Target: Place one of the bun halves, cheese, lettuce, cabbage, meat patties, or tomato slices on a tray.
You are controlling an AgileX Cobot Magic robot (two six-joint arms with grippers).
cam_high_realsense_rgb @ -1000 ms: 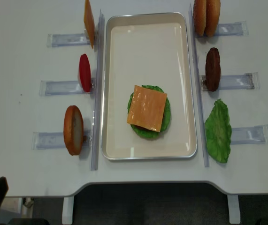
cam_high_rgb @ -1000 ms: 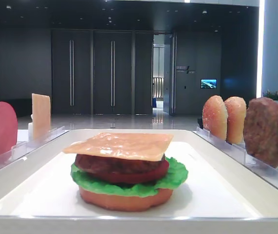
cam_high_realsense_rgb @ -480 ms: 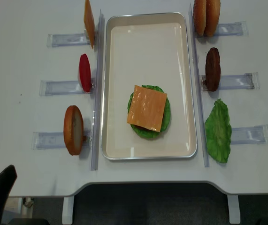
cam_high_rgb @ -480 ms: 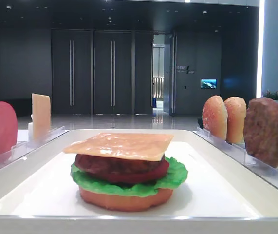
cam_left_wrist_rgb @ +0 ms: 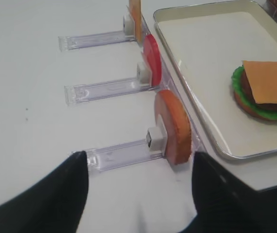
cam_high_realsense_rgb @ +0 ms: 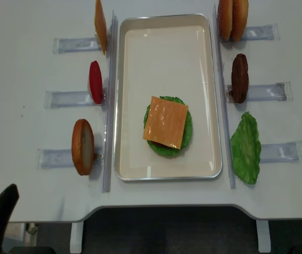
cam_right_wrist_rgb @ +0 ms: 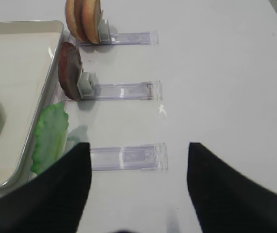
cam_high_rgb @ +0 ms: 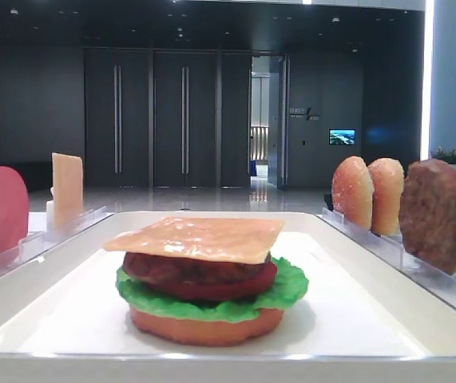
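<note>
On the white tray (cam_high_realsense_rgb: 166,47) stands a stack topped by a cheese (cam_high_realsense_rgb: 165,121) slice. Under it are a patty, a tomato slice, lettuce (cam_high_rgb: 287,289) and a flat bun base (cam_high_rgb: 204,329). Left of the tray, a second cheese slice (cam_high_realsense_rgb: 100,25), a tomato slice (cam_high_realsense_rgb: 95,82) and a flat bun half (cam_left_wrist_rgb: 174,127) stand in racks. On the right are two domed bun halves (cam_high_realsense_rgb: 232,19), a meat patty (cam_right_wrist_rgb: 70,69) and a lettuce leaf (cam_high_realsense_rgb: 246,148). My left gripper (cam_left_wrist_rgb: 139,154) is open and empty, just short of the flat bun half. My right gripper (cam_right_wrist_rgb: 139,145) hangs open before the lettuce leaf's rack.
Clear slotted racks (cam_high_realsense_rgb: 69,98) lie on the white table on both sides of the tray, and the one before my right gripper (cam_right_wrist_rgb: 128,157) holds the lettuce leaf. The table's front edge (cam_high_realsense_rgb: 156,214) runs close behind both grippers. The far half of the tray is bare.
The left gripper's dark finger has come a little further into the bottom left corner of the overhead view. The food and the tray have not moved.
</note>
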